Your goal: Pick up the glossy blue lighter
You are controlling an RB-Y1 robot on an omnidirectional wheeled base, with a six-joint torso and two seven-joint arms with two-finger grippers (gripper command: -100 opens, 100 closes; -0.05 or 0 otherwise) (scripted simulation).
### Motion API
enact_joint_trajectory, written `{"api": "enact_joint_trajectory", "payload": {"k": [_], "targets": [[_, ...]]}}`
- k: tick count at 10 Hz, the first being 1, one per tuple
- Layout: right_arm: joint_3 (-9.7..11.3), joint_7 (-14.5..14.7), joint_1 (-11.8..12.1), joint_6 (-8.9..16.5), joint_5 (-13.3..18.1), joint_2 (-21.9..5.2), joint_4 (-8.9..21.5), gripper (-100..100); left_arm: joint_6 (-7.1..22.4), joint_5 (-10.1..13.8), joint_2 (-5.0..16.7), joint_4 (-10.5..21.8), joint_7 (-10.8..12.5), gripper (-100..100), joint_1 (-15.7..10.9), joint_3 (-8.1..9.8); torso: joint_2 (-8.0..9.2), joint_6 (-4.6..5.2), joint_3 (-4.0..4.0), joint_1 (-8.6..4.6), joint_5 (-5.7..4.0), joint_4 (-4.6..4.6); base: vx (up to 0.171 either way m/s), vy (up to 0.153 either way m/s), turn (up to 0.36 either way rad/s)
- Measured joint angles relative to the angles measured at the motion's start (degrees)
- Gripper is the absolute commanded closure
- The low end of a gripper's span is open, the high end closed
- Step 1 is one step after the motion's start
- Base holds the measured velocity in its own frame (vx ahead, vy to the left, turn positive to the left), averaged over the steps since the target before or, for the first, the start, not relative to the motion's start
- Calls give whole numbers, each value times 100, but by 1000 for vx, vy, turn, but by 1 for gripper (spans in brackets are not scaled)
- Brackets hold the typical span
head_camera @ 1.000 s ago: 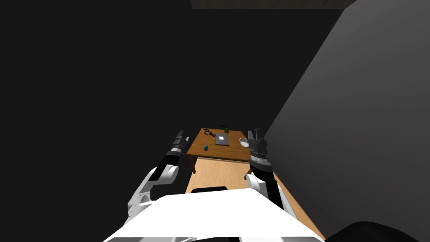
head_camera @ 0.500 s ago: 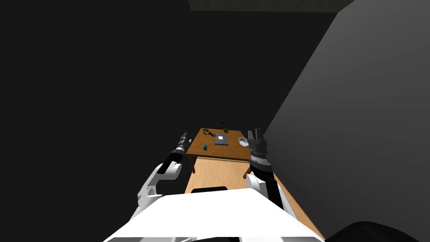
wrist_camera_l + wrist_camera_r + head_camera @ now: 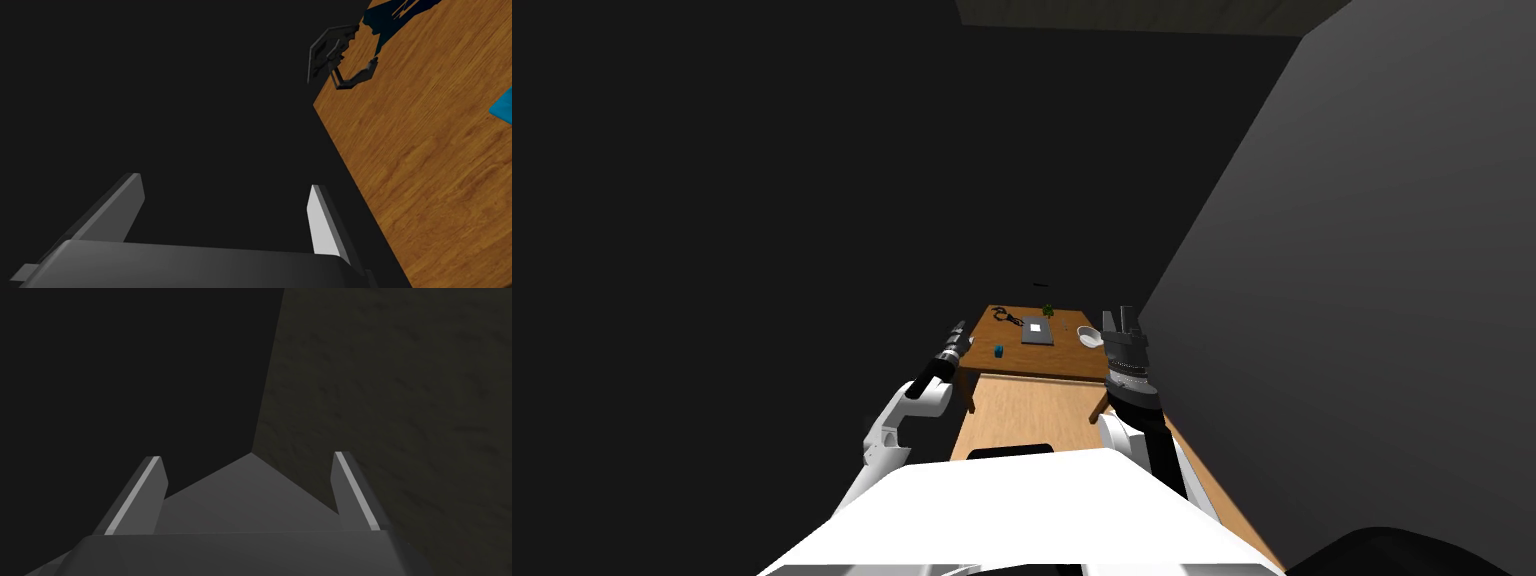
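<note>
While the left gripper (image 3: 225,181) hovers open beside the table (image 3: 425,175), the blue lighter (image 3: 999,351) lies near, untouched.

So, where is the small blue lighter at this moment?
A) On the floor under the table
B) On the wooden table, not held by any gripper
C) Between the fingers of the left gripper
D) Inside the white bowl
B: the lighter lies on the table, while the left gripper is open beside the table's edge with nothing between its fingers.
</note>
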Motion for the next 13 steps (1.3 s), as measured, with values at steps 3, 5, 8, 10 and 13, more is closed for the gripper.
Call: {"api": "enact_joint_trajectory", "payload": {"k": [3, 5, 8, 10, 13], "targets": [[0, 0, 0, 0, 0, 0, 0, 0, 378, 19, 18, 436, 88, -100, -305, -63, -5, 1, -3, 0, 1, -1, 12, -9, -24], [0, 0, 0, 0, 0, 0, 0, 0, 661, 41, 35, 582, 134, -100, -438, -105, -6, 1, -4, 2, 1, -1, 18, -6, -26], [0, 0, 0, 0, 0, 0, 0, 0, 1095, 43, -4, 941, 194, -100, -673, -198, -15, 1, -9, 5, 1, -3, 35, 0, -38], [0, 0, 0, 0, 0, 0, 0, 0, 1346, 44, -34, 1221, 223, -100, -820, -248, -15, 0, -9, 1, 1, -3, 34, -6, -26], [0, 0, 1, 0, 0, 0, 0, 0, 1863, 81, -61, 1531, 265, -100, -1082, -317, -20, 0, -12, 4, 1, -4, 51, 3, -43]]}}
